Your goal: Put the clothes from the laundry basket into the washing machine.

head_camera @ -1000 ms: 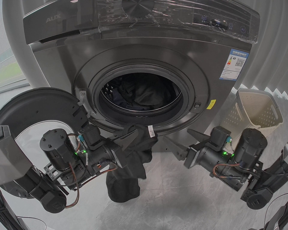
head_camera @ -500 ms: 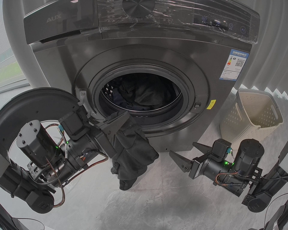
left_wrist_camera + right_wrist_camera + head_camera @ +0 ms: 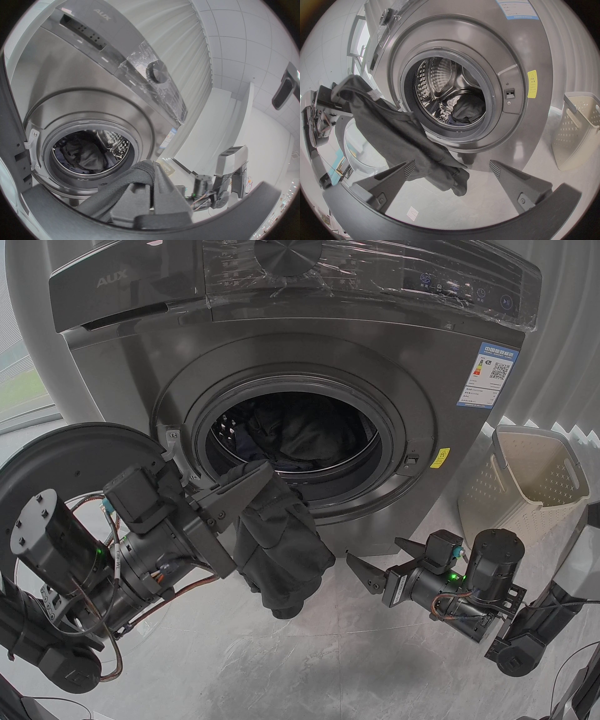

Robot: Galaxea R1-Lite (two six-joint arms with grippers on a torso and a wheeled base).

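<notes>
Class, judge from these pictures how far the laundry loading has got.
Done: dark clothes lie in the drum. In hand: the left hand grips a dark garment, which hangs outside the drum's rim. Left: push it in; the laundry basket shows no clothes in view.

Grey tile floor (image 3: pixel 350 665), white pleated curtain (image 3: pixel 565 359) behind, window (image 3: pixel 19 393) at L.

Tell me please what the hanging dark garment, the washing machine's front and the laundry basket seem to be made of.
Dark garment: soft matte fabric, since it drapes in folds. Washing machine front: grey metal or metal-look coating, with a satin sheen. Laundry basket: stiff beige plastic, probably, with moulded holes and handle slot.
</notes>
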